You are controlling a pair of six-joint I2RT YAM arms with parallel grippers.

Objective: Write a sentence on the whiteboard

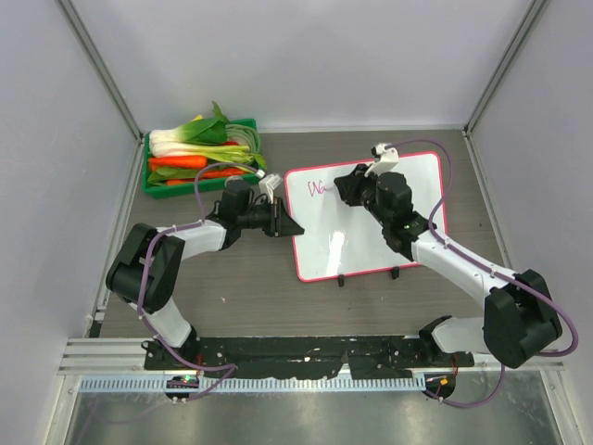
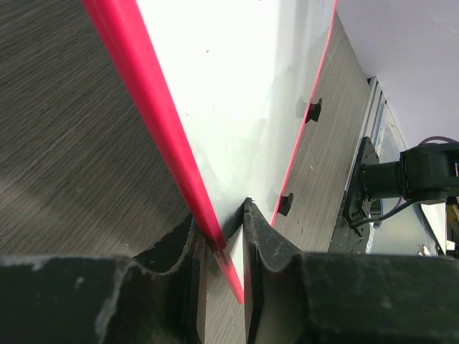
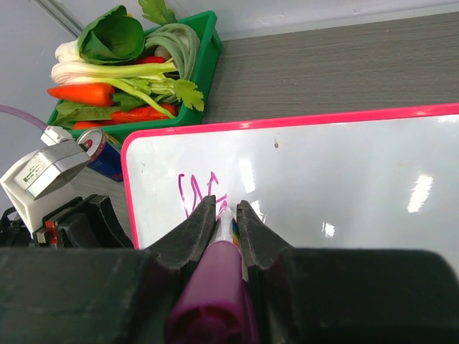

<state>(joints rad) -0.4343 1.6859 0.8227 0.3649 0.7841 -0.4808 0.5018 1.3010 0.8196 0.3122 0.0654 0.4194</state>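
The whiteboard [image 1: 357,255] is glossy white with a pink-red frame and black feet; the sentence [image 3: 197,195] on it is thin magenta. The marker [image 3: 215,287] is purple-magenta. The left end effector [image 2: 221,213] and the right end effector [image 3: 226,211] are matte black. The crate [image 3: 210,57] is green, holding orange carrots [image 3: 80,93], green leaves [image 3: 115,36] and white stalks [image 3: 107,72]. The tabletop [image 1: 241,278] is dark grey with a wood-grain pattern.

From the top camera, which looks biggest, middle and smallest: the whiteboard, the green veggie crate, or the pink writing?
1. whiteboard: biggest.
2. green crate: clearly smaller.
3. pink writing: tiniest, a little scribble near the board's far left corner.
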